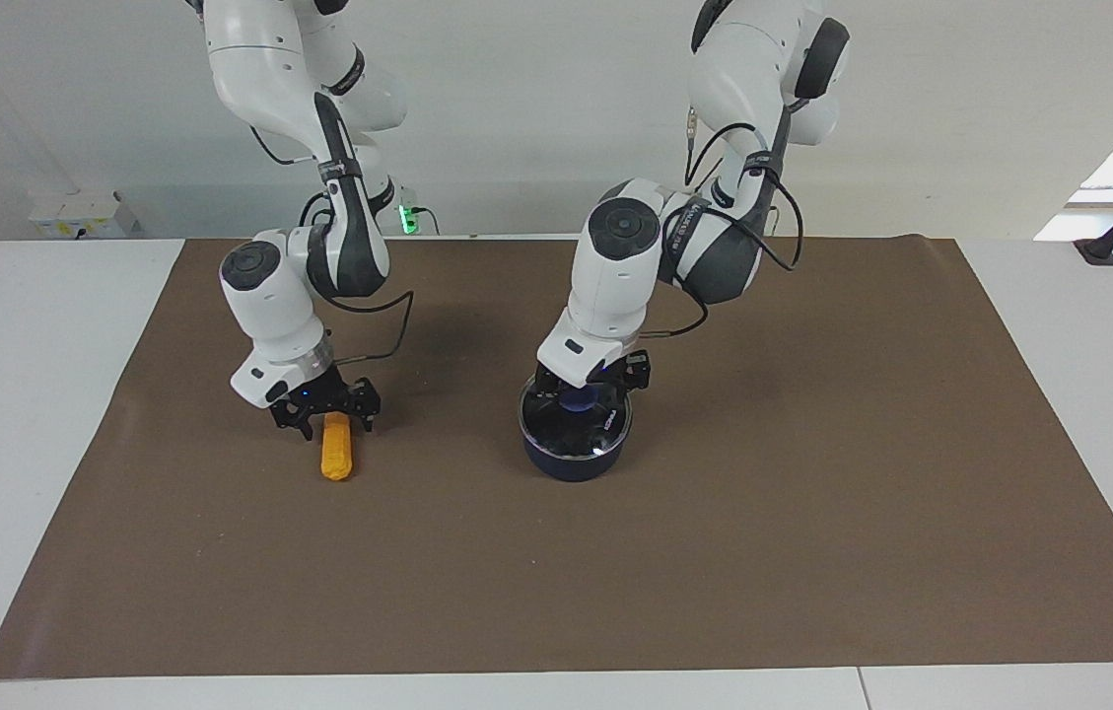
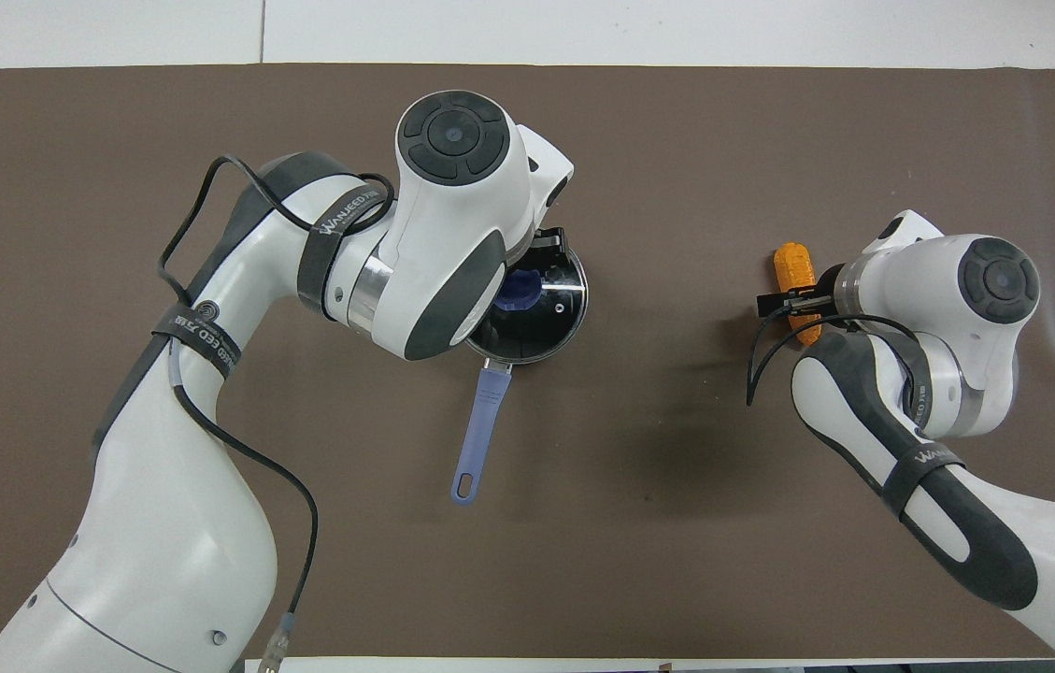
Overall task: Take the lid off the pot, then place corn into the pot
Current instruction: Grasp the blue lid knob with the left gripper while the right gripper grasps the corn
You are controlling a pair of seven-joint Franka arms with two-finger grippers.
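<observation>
Right gripper (image 1: 326, 419), fingers apart, straddles the middle of the corn (image 1: 336, 456), on the brown mat (image 1: 812, 513). Left gripper (image 1: 584, 392) meets the knob of the lid (image 1: 576, 424) on the mid-mat pot (image 1: 571, 463); its fingers are apart.

Left gripper (image 1: 588, 387) covers lid (image 1: 576, 422) on pot (image 1: 571, 463); brown surface (image 1: 763, 552) between pot and corn (image 1: 336, 456) lies bare.

On the brown mat (image 1: 812, 552) the lid (image 1: 576, 426) sits on the pot (image 1: 571, 463) with the left gripper (image 1: 588, 392) down at its blue knob, while the right gripper (image 1: 327, 419) straddles the middle of the corn (image 1: 336, 456)
</observation>
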